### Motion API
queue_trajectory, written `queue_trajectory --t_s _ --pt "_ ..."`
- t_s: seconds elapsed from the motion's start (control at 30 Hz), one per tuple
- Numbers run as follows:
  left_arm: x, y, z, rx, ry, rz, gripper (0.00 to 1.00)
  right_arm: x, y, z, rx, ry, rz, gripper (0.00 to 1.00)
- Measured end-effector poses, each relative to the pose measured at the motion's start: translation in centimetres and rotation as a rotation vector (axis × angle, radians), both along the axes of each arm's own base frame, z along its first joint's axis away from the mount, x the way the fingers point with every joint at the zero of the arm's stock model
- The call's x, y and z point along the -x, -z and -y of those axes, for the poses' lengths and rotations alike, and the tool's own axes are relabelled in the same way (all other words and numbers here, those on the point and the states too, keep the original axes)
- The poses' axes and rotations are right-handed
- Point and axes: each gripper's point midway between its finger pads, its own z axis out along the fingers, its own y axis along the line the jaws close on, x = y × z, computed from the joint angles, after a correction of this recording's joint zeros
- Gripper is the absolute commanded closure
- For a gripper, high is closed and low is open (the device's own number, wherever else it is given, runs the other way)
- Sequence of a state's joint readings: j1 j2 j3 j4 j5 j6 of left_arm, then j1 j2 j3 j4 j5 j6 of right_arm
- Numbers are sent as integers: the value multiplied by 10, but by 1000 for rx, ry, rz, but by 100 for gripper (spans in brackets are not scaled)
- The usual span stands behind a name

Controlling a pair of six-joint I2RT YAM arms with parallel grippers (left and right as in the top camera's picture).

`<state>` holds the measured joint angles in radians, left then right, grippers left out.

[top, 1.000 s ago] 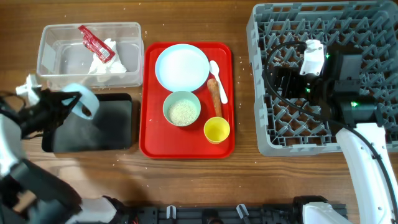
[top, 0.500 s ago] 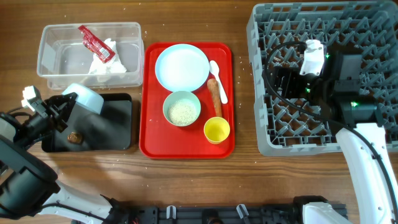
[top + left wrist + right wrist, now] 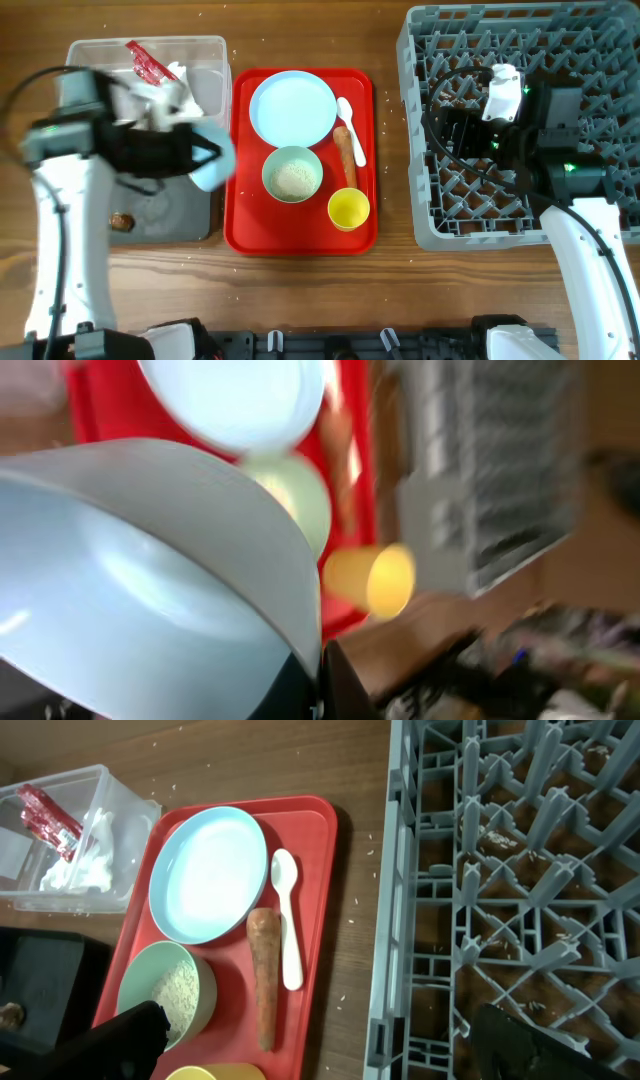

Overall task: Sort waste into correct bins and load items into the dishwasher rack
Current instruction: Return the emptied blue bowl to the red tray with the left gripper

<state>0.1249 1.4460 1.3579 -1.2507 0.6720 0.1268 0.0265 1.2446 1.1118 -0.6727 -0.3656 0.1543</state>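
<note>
the dishwasher rack (image 3: 590, 60) fills the right of the table with no dish on its pegs, so the loading half of the job looks not yet begun. the right gripper (image 3: 320, 1025) hangs over the rack's left part with its jaws spread wide and nothing between them, probably parked clear of the left arm. the red tray (image 3: 245, 220) sits in the middle as the staging place. the clear tub (image 3: 200, 42) holds the red wrapper (image 3: 148, 62) and white napkin (image 3: 180, 85), the dry rubbish together. the black tray (image 3: 45, 970) below it takes food scraps, and the brown lump (image 3: 121, 220) lies there. on the red tray are the pale blue plate (image 3: 292, 108), the green bowl (image 3: 292, 175) with rice (image 3: 293, 180) in it, the yellow cup (image 3: 348, 209), the carrot stick (image 3: 346, 155) and the spoon (image 3: 352, 125). the left gripper (image 3: 318, 685) is clamped on the rim of the pale blue bowl (image 3: 210, 160), tilted and empty-looking, between the black tray and the red tray; i judge it is bound for the red tray.
</note>
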Motion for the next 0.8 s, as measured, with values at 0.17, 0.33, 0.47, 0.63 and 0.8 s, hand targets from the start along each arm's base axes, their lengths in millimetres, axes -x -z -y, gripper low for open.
queue_trajectory --t_s 0.17,0.33,0.47,0.63,0.8 --pt "32 48 34 -287 63 -160 96 0 0 0 0 0 0 0" --pt "52 96 51 -433 97 -195 96 0 0 0 0 0 0 0" --pt "59 126 67 -456 128 -168 95 0 0 0 0 0 -1 0" --pt "62 134 69 -467 127 -172 39 0 0 0 0 0 -1 0" --pt "66 133 66 -479 120 -194 28 0 0 0 0 0 -2 0"
